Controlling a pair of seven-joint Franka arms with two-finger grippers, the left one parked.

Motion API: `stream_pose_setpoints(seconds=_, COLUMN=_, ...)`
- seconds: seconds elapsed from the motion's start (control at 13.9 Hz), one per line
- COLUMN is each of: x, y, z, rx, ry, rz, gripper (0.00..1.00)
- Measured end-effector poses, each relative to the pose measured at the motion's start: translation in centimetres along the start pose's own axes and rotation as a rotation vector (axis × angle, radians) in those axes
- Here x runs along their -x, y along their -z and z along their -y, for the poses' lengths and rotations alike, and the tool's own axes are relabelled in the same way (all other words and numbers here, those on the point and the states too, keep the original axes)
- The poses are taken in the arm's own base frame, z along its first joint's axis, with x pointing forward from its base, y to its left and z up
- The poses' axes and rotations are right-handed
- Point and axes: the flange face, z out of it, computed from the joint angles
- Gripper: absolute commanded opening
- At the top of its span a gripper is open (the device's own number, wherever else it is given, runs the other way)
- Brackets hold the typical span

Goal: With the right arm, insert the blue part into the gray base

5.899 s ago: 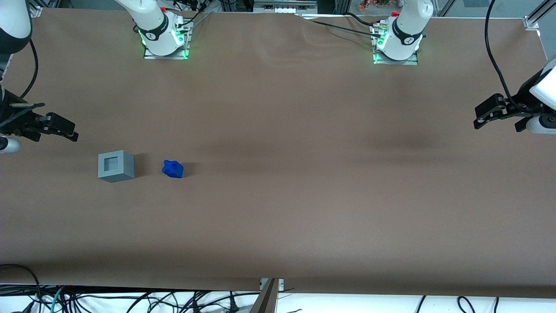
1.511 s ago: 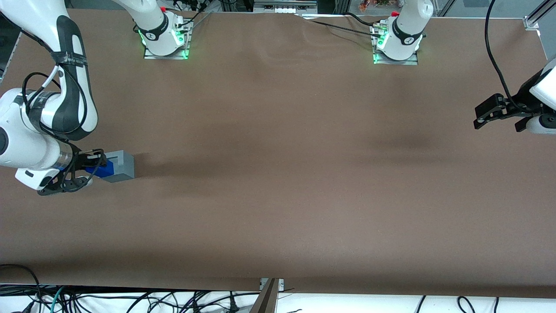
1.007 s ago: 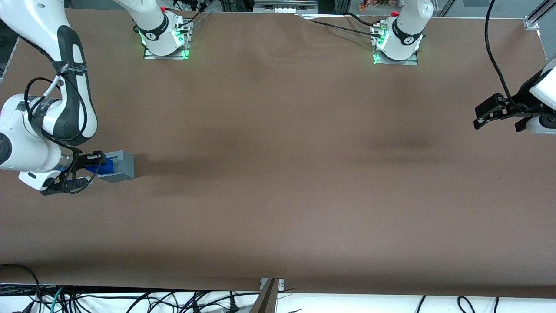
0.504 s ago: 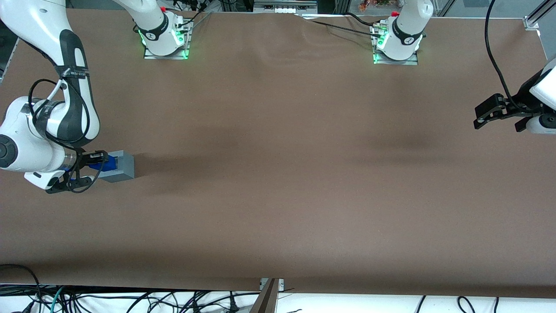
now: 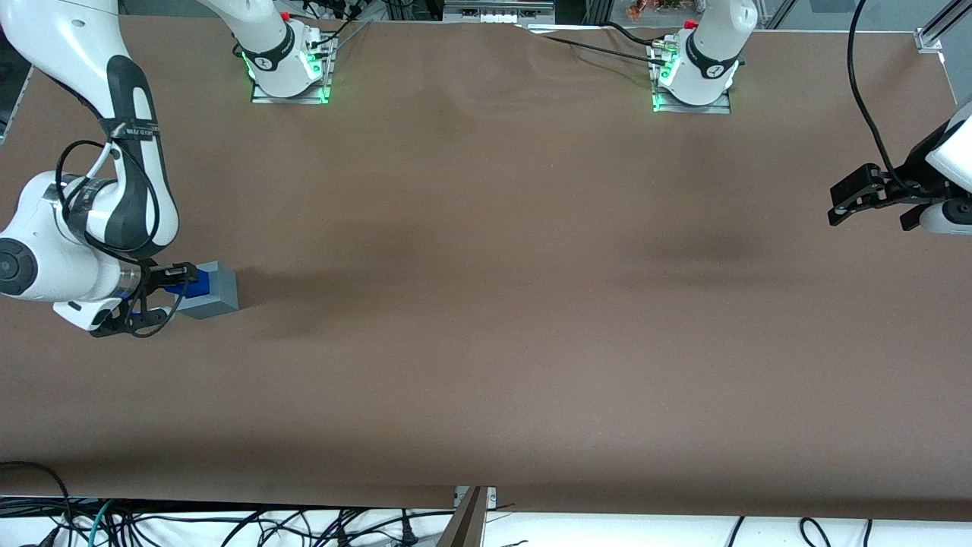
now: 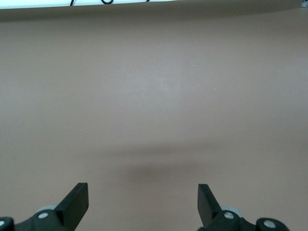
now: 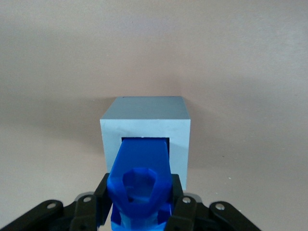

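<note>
Two fingers [image 7: 101, 192] of our gripper [image 7: 139, 204] clamp the blue part [image 7: 139, 180], its tip inside the gray base's [image 7: 144, 127] socket on the bench [image 5: 486, 304].

Brown table cover [image 5: 486, 304]; cables [image 5: 228, 524] probably on floor.

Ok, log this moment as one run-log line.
phase: insertion | tool: shut on blue part, above gray base | blue part: tip at socket, not fully seated | table: nothing else nearby
</note>
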Motion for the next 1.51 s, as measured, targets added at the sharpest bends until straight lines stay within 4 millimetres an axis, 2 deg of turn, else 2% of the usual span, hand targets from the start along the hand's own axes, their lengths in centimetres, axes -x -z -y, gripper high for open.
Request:
stream_pose_setpoints(seconds=0.07, x=0.0, y=0.0, z=0.0, rx=-0.002, ry=-0.001, rz=-0.001, gripper=0.37)
stream_pose_setpoints(seconds=0.14, x=0.0, y=0.0, z=0.0, rx=-0.002, ry=-0.001, rz=-0.001, gripper=0.77)
stream_pose_setpoints(seconds=0.22, x=0.0, y=0.0, z=0.0, rx=-0.002, ry=-0.001, rz=-0.001, gripper=1.00)
stream_pose_setpoints(seconds=0.43, x=-0.2, y=0.3, z=0.0, rx=0.000, ry=-0.001, rz=-0.011, gripper=1.00)
stream_pose_setpoints(seconds=0.5, x=-0.4, y=1.0, z=0.0, rx=0.006, ry=0.000, rz=-0.026, gripper=1.00)
stream_pose_setpoints(seconds=0.65, x=-1.0, y=3.6, z=0.0, rx=0.022, ry=0.005, rz=-0.077, gripper=1.00)
stream_pose_setpoints(seconds=0.79, x=-1.1, y=7.5, z=0.1, rx=0.033, ry=0.011, rz=-0.136, gripper=1.00)
stream_pose_setpoints(seconds=0.94, x=-0.6, y=12.2, z=0.5, rx=0.039, ry=0.020, rz=-0.191, gripper=1.00)
stream_pose_setpoints(seconds=1.29, x=2.9, y=25.0, z=2.2, rx=0.036, ry=0.055, rz=-0.257, gripper=1.00)
stream_pose_setpoints(seconds=1.37, x=3.3, y=26.9, z=2.5, rx=0.046, ry=0.060, rz=-0.284, gripper=1.00)
stream_pose_setpoints(seconds=1.51, x=3.5, y=28.6, z=3.0, rx=0.060, ry=0.068, rz=-0.317, gripper=1.00)
